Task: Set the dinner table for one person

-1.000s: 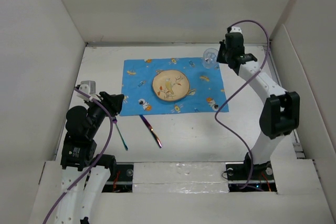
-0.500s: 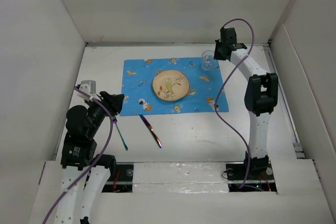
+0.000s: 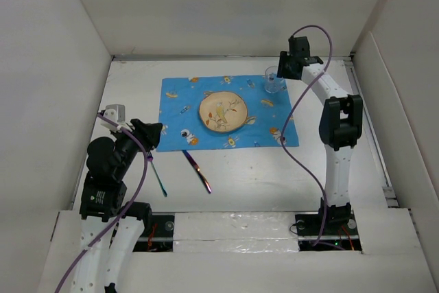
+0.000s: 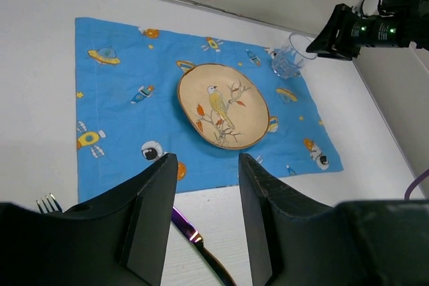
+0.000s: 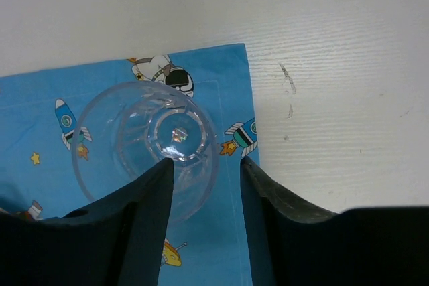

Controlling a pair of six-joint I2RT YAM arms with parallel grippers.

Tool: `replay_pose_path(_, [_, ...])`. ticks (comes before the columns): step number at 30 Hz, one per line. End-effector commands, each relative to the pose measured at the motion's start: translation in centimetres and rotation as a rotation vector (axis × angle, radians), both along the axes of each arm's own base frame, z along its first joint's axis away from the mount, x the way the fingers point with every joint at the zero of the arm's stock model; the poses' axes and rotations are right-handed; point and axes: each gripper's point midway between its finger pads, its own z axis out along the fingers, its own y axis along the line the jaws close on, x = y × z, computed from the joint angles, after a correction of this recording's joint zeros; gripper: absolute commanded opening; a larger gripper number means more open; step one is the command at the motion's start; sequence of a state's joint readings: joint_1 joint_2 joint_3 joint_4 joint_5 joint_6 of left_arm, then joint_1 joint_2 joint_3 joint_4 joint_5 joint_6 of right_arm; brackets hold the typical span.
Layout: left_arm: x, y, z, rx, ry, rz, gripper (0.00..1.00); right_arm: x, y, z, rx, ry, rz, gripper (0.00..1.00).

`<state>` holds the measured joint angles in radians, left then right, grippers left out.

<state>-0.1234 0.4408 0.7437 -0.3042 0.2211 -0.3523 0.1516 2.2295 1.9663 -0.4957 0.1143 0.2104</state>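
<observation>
The white dinner table (image 3: 274, 176) carries a blue cartoon-print cloth (image 3: 178, 101) with a bird-painted plate (image 3: 223, 112) at its middle. A clear glass (image 3: 273, 80) stands upright on the cloth's far right corner. My right gripper (image 3: 282, 72) is open at the glass; in the right wrist view the glass (image 5: 144, 142) has its near wall between the spread fingers (image 5: 206, 165). A dark knife (image 3: 197, 171) and a teal-handled fork (image 3: 159, 178) lie on the table in front of the cloth. My left gripper (image 3: 149, 135) hovers open and empty above the cloth's left edge.
Upright white panels (image 3: 62, 66) border the table on the left, back and right. A purple cable (image 3: 291, 135) hangs from the right arm over the cloth's right edge. Bare table lies right of the cloth (image 5: 335, 65).
The right arm swung in and came down to the upright glass on the cloth's far right corner, then opened its jaws. The left arm has not moved.
</observation>
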Motion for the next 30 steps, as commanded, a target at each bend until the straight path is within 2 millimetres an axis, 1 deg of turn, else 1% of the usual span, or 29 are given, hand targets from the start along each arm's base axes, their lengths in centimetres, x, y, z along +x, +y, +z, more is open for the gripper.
replay_pose_path(1, [0.2,0.3,0.7,-0.016,-0.032,0.025,0.39,0.1,-0.1,9.1,0.029,-0.182,0.003,0.54])
replay_pose_path(2, [0.2,0.3,0.7,-0.016,-0.032,0.026,0.39,0.1,-0.1,9.1,0.03,-0.183,0.002,0.54])
replay_pose_path(3, [0.2,0.3,0.7,-0.016,-0.031,0.029,0.39,-0.6,-0.2,12.2,0.038,-0.237,0.002,0.56])
replay_pose_path(4, [0.2,0.5,0.7,-0.016,-0.034,0.039,0.39,-1.2,-0.2,12.7,0.047,-0.256,0.01,0.56])
replay_pose_path(5, [0.2,0.7,0.7,-0.017,-0.035,0.047,0.38,-2.1,0.8,13.7,0.064,-0.281,0.034,0.55])
replay_pose_path(6, [0.1,0.8,0.7,-0.02,-0.031,0.055,0.36,-3.0,1.6,14.9,0.078,-0.314,0.058,0.35])
replay_pose_path(7, [0.2,1.1,0.8,-0.02,-0.032,0.074,0.34,-4.6,2.7,20.0,0.118,-0.453,0.1,0.2])
replay_pose_path(8, [0.1,1.1,0.8,-0.024,-0.031,0.077,0.29,-7.1,5.4,16.9,0.144,-0.401,0.154,0.03])
replay_pose_path(9, [0.1,1.2,0.8,-0.023,-0.031,0.082,0.27,-8.9,7.3,17.2,0.17,-0.433,0.208,0.0])
replay_pose_path(10, [0.0,1.4,1.0,-0.026,-0.04,0.093,0.25,-11.5,9.4,21.5,0.222,-0.573,0.283,0.0])
replay_pose_path(11, [0.0,1.6,1.0,-0.027,-0.04,0.102,0.21,-15.6,13.8,16.6,0.242,-0.474,0.381,0.0])
replay_pose_path(12, [-0.1,1.6,1.0,-0.027,-0.037,0.107,0.1,-17.6,16.0,16.9,0.272,-0.512,0.433,0.0])
replay_pose_path(13, [-0.1,1.7,1.0,-0.027,-0.04,0.112,0.06,-19.3,17.4,16.7,0.273,-0.537,0.441,0.0])
replay_pose_path(14, [-0.3,1.9,1.3,-0.029,-0.049,0.122,0.0,-25.9,22.2,14.2,0.299,-0.499,0.581,0.0])
replay_pose_path(15, [-0.3,2.2,1.4,-0.029,-0.055,0.136,0.0,-25.7,22.0,14.2,0.289,-0.504,0.56,0.0])
replay_pose_path(17, [-0.4,2.7,1.6,-0.031,-0.055,0.165,0.0,-29.2,24.1,12.0,0.286,-0.445,0.615,0.0])
replay_pose_path(18, [-0.3,2.8,1.5,-0.034,-0.047,0.177,0.0,-32.1,26.0,10.3,0.283,-0.398,0.686,0.0])
replay_pose_path(19, [-0.4,2.8,1.6,-0.033,-0.053,0.171,0.0,-33.6,26.7,9.0,0.263,-0.354,0.715,0.0])
replay_pose_path(20, [-0.4,2.8,1.5,-0.031,-0.054,0.172,0.0,-34.7,27.5,7.4,0.243,-0.317,0.736,0.06])
replay_pose_path(21, [-0.4,2.8,1.6,-0.033,-0.055,0.175,0.0,-36.5,28.8,6.8,0.216,-0.311,0.76,0.13])
replay_pose_path(22, [-0.4,2.9,1.5,-0.031,-0.052,0.181,0.03,-37.2,29.2,5.7,0.179,-0.281,0.77,0.19])
replay_pose_path(23, [-0.4,3.0,1.5,-0.033,-0.049,0.186,0.08,-37.6,30.0,5.1,0.16,-0.269,0.777,0.32])
replay_pose_path(24, [-0.4,3.0,1.5,-0.034,-0.048,0.188,0.11,-38.1,30.3,2.4,0.085,-0.205,0.791,0.38])
replay_pose_path(25, [-0.4,3.0,1.5,-0.035,-0.051,0.185,0.13,-39.2,31.7,2.6,0.074,-0.203,0.824,0.42])
replay_pose_path(26, [-0.5,3.0,1.6,-0.036,-0.054,0.183,0.17,-39.5,32.3,2.1,0.043,-0.2,0.835,0.48])
replay_pose_path(27, [-0.5,3.0,1.6,-0.036,-0.06,0.183,0.19,-39.6,32.7,0.5,-0.014,-0.186,0.822,0.5])
replay_pose_path(28, [-0.5,3.0,1.6,-0.037,-0.059,0.186,0.2,-40.3,33.8,0.8,-0.025,-0.187,0.843,0.51])
replay_pose_path(29, [-0.4,3.0,1.5,-0.037,-0.054,0.186,0.21,-40.1,34.0,0.4,-0.045,-0.182,0.845,0.52])
replay_pose_path(30, [-0.5,2.9,1.5,-0.037,-0.057,0.18,0.22,-40.4,34.5,0.0,-0.063,-0.179,0.849,0.52])
